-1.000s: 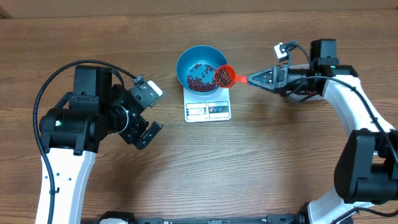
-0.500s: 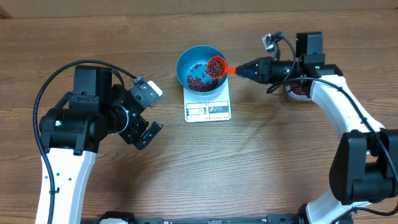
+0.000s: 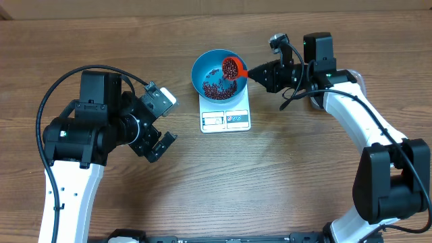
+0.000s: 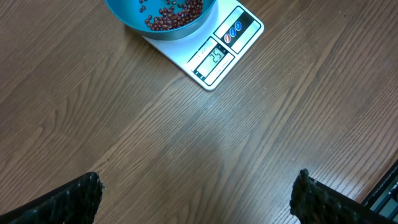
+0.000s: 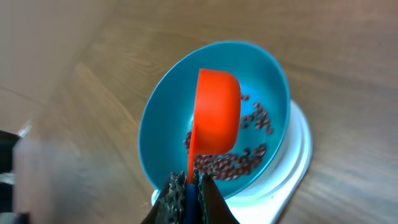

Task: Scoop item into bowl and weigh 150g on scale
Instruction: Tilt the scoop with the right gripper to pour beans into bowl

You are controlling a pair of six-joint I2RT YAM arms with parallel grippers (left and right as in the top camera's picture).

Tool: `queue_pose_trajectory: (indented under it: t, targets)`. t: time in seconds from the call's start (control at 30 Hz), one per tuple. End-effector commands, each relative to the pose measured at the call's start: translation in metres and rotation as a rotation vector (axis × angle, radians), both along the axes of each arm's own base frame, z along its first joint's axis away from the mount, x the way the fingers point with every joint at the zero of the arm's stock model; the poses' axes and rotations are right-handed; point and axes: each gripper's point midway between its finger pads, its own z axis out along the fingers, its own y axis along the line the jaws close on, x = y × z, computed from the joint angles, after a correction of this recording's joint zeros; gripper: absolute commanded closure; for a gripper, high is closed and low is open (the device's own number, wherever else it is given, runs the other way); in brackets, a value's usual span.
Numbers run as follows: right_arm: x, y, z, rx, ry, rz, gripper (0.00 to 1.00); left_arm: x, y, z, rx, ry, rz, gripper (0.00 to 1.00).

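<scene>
The blue bowl (image 3: 202, 73) stands on the white scale (image 3: 225, 119), with a layer of dark red beans (image 3: 214, 91) in its bottom. My right gripper (image 3: 259, 73) is shut on the handle of a red-orange scoop (image 3: 232, 67). The scoop hangs tilted over the bowl's right half with beans still in its cup. In the right wrist view the scoop (image 5: 217, 112) shows its outer side above the bowl (image 5: 158, 124), and the scale (image 5: 300, 155) lies underneath. My left gripper (image 4: 196, 202) stands open above bare table, well short of the scale (image 4: 214, 59).
The left arm's bulky body (image 3: 88, 131) and its black cable loop (image 3: 50, 94) fill the table's left side. The right arm (image 3: 358, 125) reaches in from the right. The table's back edge (image 3: 216, 15) runs just behind the bowl.
My right gripper has carried the scoop leftward from the bowl's right rim to over its inside and tipped it further. The left arm has not moved.
</scene>
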Motion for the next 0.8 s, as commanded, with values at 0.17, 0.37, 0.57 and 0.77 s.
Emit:
queue_pose_trajectory:
  t: [0.17, 0.37, 0.57, 0.77]
  targets:
    - [0.0144, 0.0000, 0.0144, -0.046, -0.157, 0.032, 0.96, -0.0003, -0.0006, -0.0023, -0.003, 0.010, 0.006, 0.01]
    - [0.0122, 0.0048, 0.0136, -0.068, -0.190, 0.064, 0.96, -0.0004, -0.0006, -0.0024, -0.003, 0.011, 0.006, 0.00]
    - [0.0137, 0.0042, 0.0141, -0.101, -0.252, 0.094, 0.96, -0.0004, -0.0006, -0.0024, -0.003, 0.011, 0.006, 0.00]
    - [0.0152, 0.0017, 0.0092, -0.134, -0.247, 0.077, 0.96, -0.0004, -0.0007, -0.0023, -0.003, 0.010, 0.006, 0.00]
